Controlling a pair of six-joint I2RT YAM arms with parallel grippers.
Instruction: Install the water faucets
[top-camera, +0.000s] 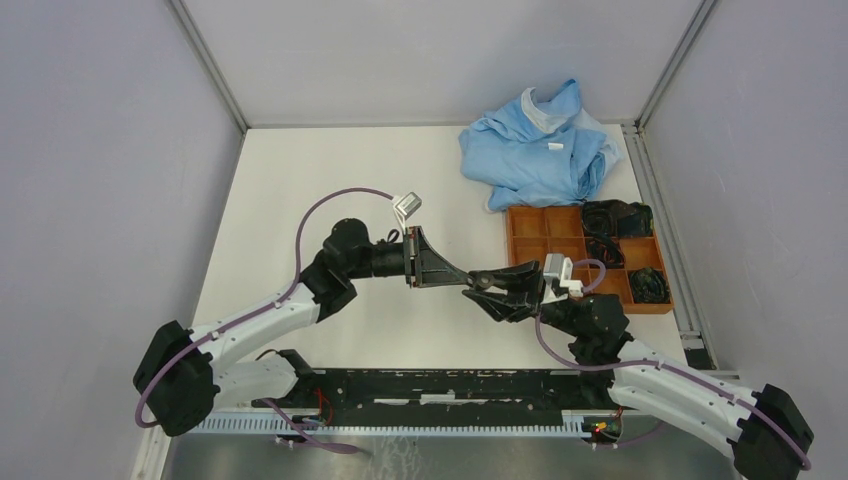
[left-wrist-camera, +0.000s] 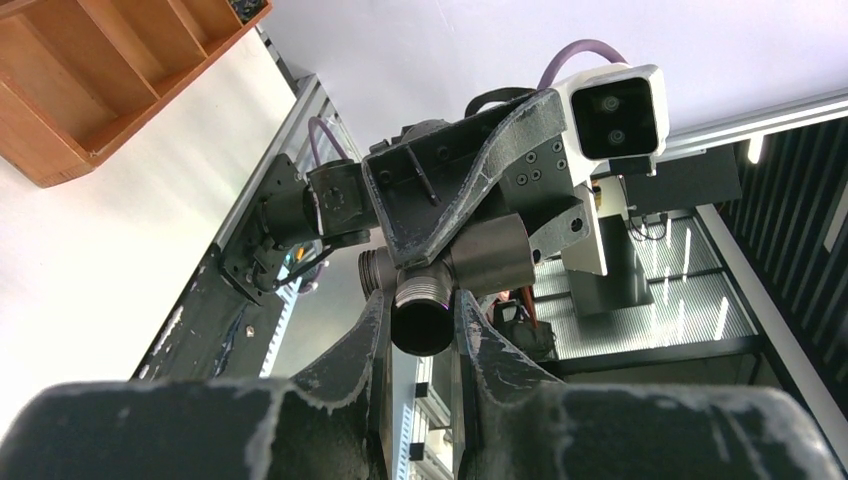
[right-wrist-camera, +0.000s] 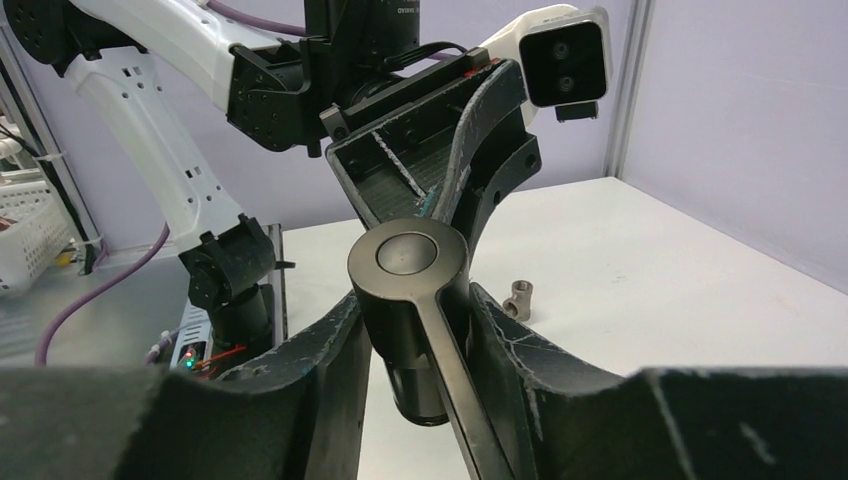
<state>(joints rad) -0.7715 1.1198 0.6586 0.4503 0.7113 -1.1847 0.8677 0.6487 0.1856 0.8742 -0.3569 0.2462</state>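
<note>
A dark grey faucet piece (right-wrist-camera: 407, 258) with a round cap and a lever handle is held above the table between both grippers. My right gripper (right-wrist-camera: 410, 300) is partly open around its cylindrical body. My left gripper (left-wrist-camera: 420, 300) is shut on its threaded pipe end (left-wrist-camera: 422, 318). In the top view the two grippers meet tip to tip at mid-table, left (top-camera: 458, 277) and right (top-camera: 487, 284), and the piece is mostly hidden between them. A small grey T-shaped fitting (right-wrist-camera: 519, 298) lies on the white table beyond my right fingers, apart from both grippers.
An orange compartment tray (top-camera: 545, 235) sits to the right, with black parts (top-camera: 612, 217) in its right cells. A crumpled blue cloth (top-camera: 540, 150) lies behind it. A black rail (top-camera: 450, 385) runs along the near edge. Walls enclose the table.
</note>
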